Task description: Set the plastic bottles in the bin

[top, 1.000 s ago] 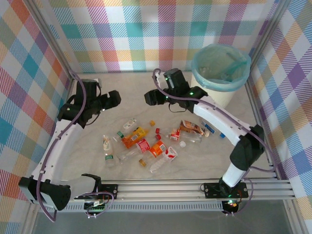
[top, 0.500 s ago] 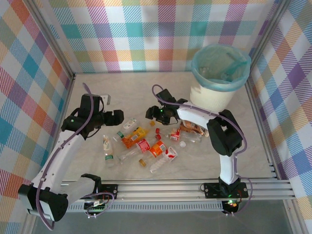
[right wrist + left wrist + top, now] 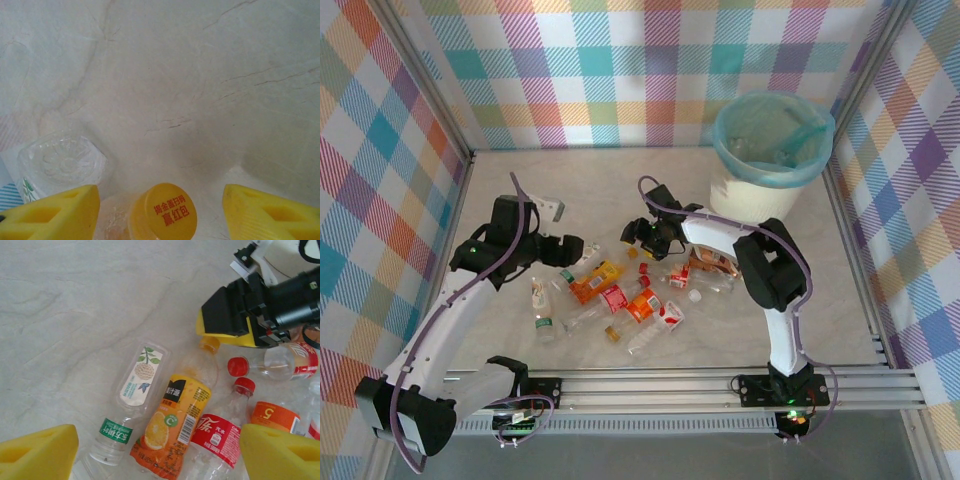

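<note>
Yellow left fingers (image 3: 37,450) spread, right fingers (image 3: 55,212) spread around one orange cap (image 3: 164,212), roughly twelve bottles (image 3: 613,298), one bin (image 3: 752,200)

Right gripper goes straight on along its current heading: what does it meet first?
Most likely the orange cap of the orange-label bottle, centred between the right gripper's open fingers and close in. A clear bottle's base sits off to one side. Depth is unclear; the table lies behind.

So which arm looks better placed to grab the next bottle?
Right, probably: the right gripper, open, straddles a bottle's orange cap, and the bin stands on that side.
</note>
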Controlling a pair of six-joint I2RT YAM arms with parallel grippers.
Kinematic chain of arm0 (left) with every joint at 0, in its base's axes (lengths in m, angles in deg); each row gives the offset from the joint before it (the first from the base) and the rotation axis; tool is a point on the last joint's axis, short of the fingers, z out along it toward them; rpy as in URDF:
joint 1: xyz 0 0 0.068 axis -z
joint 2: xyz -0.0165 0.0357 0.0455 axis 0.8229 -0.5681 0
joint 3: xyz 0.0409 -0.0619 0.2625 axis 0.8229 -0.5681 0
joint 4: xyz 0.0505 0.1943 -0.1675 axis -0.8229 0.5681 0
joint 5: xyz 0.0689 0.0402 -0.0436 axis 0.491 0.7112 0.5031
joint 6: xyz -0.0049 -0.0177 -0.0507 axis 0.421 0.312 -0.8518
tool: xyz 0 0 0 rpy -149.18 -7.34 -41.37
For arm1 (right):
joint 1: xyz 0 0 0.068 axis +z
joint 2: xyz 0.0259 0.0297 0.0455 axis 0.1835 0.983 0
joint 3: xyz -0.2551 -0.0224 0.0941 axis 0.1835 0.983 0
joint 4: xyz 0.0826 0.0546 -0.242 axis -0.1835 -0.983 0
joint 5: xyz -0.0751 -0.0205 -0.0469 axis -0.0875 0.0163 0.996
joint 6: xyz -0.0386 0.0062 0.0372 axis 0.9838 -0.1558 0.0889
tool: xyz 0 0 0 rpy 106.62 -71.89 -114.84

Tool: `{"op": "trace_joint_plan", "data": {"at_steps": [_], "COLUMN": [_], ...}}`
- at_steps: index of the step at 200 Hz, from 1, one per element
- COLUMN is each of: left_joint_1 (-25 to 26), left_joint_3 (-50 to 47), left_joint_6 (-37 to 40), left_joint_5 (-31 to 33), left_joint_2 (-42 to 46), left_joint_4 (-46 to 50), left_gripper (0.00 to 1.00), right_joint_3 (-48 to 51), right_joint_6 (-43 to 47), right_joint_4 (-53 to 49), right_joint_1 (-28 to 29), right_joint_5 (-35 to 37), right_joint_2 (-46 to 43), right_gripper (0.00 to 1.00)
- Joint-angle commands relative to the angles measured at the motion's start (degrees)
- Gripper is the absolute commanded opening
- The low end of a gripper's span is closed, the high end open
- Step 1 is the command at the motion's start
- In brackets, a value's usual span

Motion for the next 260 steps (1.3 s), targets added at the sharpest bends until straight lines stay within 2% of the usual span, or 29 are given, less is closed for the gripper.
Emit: {"op": "trace_joint_plan", "data": {"at_steps": [1,86,182,232,260], "left_joint_1": [0.6,0.8,0.9,0.9,0.9], "left_joint_3": [-0.6,-1.5,-1.8,-2.1,-2.3], "left_joint_6": [2.2,2.6,2.8,2.6,2.5], "left_joint_5": [-1.0,0.5,1.0,1.2,1.1], "left_joint_2": [0.0,0.0,-0.2,0.0,-0.1], "left_joint_4": [-0.3,-0.7,-1.1,-1.1,-1.3], "left_gripper": [0.84,0.84,0.84,0.84,0.84], "right_joint_3": [-1.7,-2.0,0.0,0.5,0.5], "right_joint_6": [-2.1,-6.1,-11.2,-12.3,-13.0], "right_joint_4": [2.0,5.4,11.5,12.9,14.1], "right_joint_1": [-0.2,-0.7,-1.4,-1.5,-1.5], "right_joint_5": [-2.5,-7.2,-10.8,-11.8,-12.2], "right_joint_2": [1.2,4.2,5.2,6.2,7.0], "right_gripper": [0.66,0.66,0.56,0.57,0.54]}}
